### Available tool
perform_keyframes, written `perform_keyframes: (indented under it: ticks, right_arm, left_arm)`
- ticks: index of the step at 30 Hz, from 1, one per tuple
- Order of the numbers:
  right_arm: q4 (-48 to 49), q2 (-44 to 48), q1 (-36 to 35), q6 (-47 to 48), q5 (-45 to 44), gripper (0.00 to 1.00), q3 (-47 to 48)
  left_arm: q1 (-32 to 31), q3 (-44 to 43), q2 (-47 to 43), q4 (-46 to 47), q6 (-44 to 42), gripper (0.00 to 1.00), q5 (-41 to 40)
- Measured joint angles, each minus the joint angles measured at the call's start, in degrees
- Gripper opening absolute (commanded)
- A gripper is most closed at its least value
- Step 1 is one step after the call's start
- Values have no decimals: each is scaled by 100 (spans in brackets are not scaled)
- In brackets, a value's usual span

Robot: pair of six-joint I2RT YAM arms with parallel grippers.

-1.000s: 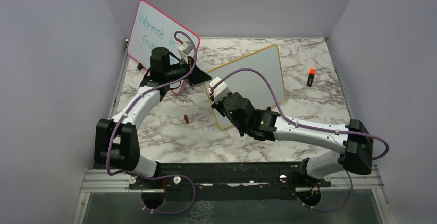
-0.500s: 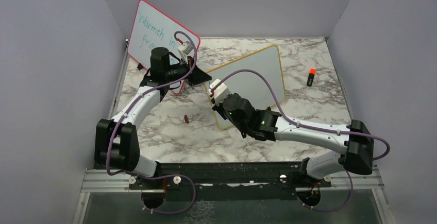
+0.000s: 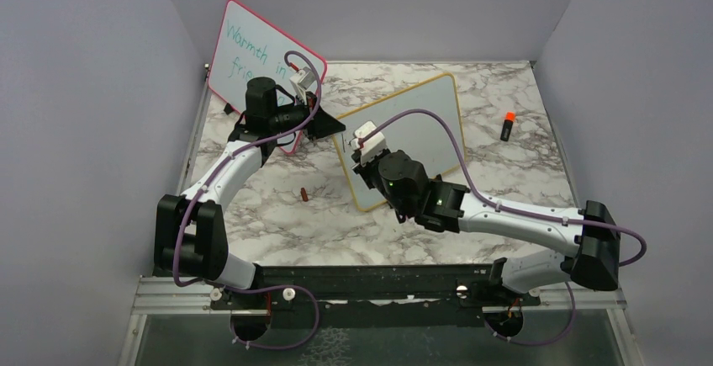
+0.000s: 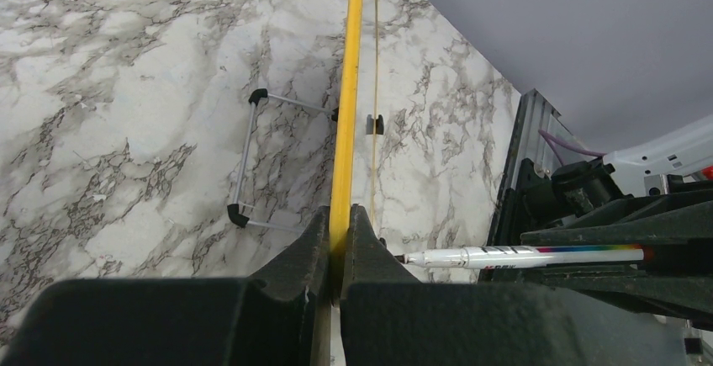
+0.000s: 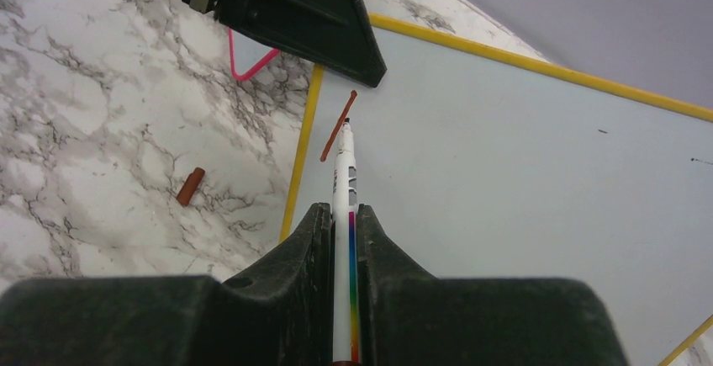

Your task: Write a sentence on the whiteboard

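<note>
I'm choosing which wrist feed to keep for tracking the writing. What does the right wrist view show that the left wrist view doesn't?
Right wrist only: the whiteboard face with a short brownish-red stroke beside the tip of the marker, plus a small brown cap on the table. Left wrist only: the board edge-on, its yellow frame pinched by the left gripper, and its wire stand. Both: the rainbow-banded marker and marble table.

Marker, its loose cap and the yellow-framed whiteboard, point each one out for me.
marker (image 5: pixel 342 177): right wrist view, white barrel behind the tip.
marker cap (image 5: pixel 191 187): right wrist view, middle of the brown-red cap.
yellow-framed whiteboard (image 3: pixel 425 143): top external view, bare white face.
</note>
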State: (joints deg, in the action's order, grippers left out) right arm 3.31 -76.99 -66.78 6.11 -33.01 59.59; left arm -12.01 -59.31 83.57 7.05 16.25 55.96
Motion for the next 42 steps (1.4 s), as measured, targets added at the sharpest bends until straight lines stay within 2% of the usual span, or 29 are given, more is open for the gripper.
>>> perform_keyframes:
  ticks: [11, 42]
  right_arm:
    - [446, -133, 0, 149, -111, 1, -11]
    - [704, -407, 0, 304, -321, 1, -11]
  left_arm:
    - [0, 0, 0, 0, 0, 0, 0]
    - [-2, 0, 0, 2, 2, 0, 0]
